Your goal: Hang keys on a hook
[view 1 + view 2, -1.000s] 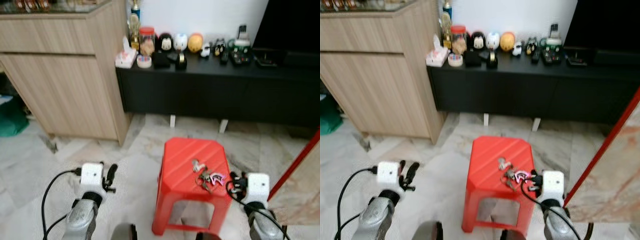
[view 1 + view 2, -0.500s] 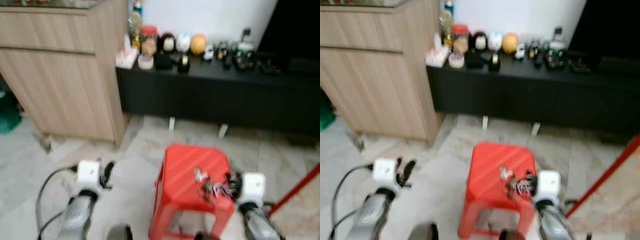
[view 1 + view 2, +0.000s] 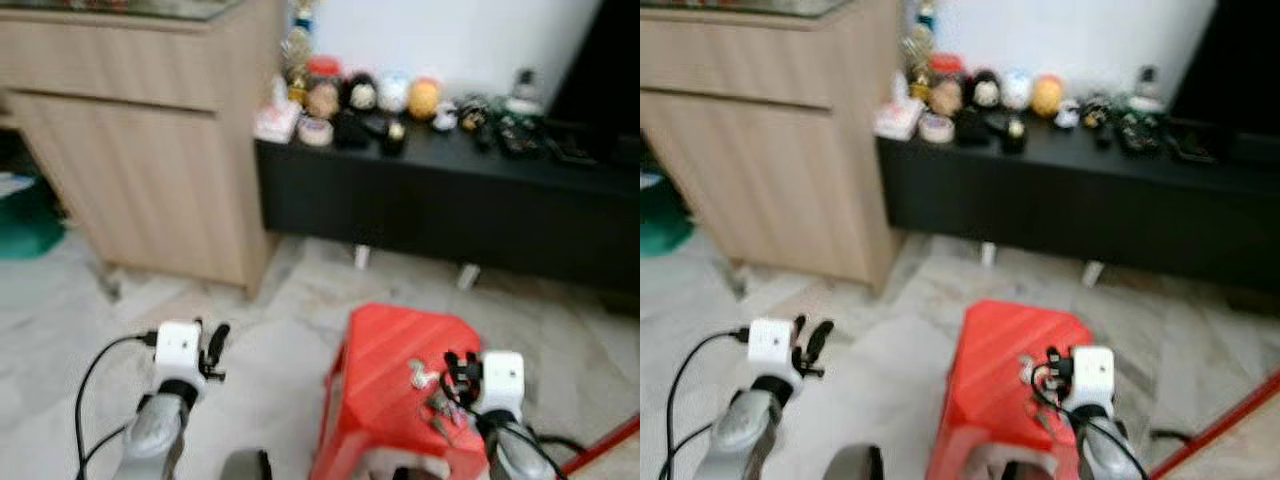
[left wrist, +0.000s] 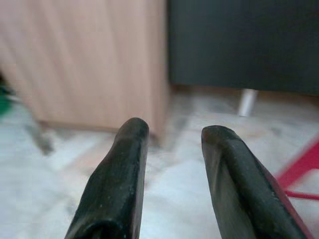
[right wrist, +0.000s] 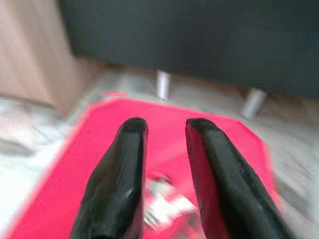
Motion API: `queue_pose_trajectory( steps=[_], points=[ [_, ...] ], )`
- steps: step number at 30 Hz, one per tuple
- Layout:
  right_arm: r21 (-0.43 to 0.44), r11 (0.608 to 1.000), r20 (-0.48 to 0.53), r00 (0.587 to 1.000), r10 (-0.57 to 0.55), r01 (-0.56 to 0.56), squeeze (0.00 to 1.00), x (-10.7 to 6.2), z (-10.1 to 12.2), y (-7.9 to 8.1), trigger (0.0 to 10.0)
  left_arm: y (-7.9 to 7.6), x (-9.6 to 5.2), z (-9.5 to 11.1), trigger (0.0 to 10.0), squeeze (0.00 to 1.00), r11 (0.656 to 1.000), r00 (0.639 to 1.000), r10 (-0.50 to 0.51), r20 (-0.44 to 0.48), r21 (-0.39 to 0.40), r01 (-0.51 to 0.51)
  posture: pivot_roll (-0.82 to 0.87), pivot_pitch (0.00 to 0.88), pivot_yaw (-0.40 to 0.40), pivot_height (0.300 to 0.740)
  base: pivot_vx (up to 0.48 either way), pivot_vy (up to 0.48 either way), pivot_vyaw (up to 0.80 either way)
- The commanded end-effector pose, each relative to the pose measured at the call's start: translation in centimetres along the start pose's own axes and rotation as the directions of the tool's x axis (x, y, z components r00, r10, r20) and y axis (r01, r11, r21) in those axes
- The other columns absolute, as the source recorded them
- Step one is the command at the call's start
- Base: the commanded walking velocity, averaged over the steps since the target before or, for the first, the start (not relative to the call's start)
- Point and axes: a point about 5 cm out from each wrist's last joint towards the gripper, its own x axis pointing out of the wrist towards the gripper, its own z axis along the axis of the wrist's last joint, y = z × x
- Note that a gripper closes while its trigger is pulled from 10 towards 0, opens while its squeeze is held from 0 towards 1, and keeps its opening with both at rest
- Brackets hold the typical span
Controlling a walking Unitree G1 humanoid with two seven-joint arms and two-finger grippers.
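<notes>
No lettering, label or number is clear enough to read.

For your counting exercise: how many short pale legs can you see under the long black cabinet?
2: one leg nearer the wooden cupboard, the other leg further along the black cabinet, behind the red stool. More may be hidden beyond the frame.

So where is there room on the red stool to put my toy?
The red stool is bare on its far-left part, toward the wooden cabinet. The near-right side is crowded: the keys lie there under the right gripper.
</notes>
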Motion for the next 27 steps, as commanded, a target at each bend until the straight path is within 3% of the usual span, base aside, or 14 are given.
queue_pose_trajectory(
  steps=[1,9,18,20,27],
  points=[
    [0.016,0.999,-0.020,0.999,-0.040,0.041,0.00,-0.3,-0.3,-1.2,10.0,-0.9,0.2,-0.1,10.0,0.00,1.000,1.000,-0.022,-0.001,-0.009,0.022,0.05,0.000,-0.042,0.602,0.000,0.000,0.00],
    [0.031,0.997,-0.033,0.997,-0.069,0.070,0.00,-0.3,-0.5,-1.6,10.0,-0.9,0.2,0.1,10.0,0.00,1.000,1.000,-0.020,0.006,-0.008,0.020,0.05,0.000,-0.040,0.602,0.000,0.000,0.00],
    [0.083,0.976,-0.149,0.971,-0.189,0.202,0.00,-0.6,-2.1,-3.3,10.0,-0.9,0.2,-0.2,10.0,0.00,1.000,1.000,-0.023,-0.005,-0.010,0.023,0.05,0.000,-0.038,0.602,0.000,0.000,0.00],
    [0.018,0.983,-0.246,0.954,-0.171,0.181,0.00,-0.8,-3.5,-3.2,10.0,-1.0,0.2,-0.3,10.0,0.00,1.000,1.000,-0.026,-0.009,-0.011,0.026,0.05,0.000,-0.039,0.602,0.000,0.000,0.00],
    [0.005,0.993,-0.305,0.946,-0.108,0.115,0.00,-0.6,-4.4,-2.8,10.0,-1.0,0.6,-0.2,10.0,0.00,1.000,1.000,-0.025,-0.011,-0.005,0.025,0.05,0.000,-0.042,0.602,0.000,0.000,0.00]
  ],
)
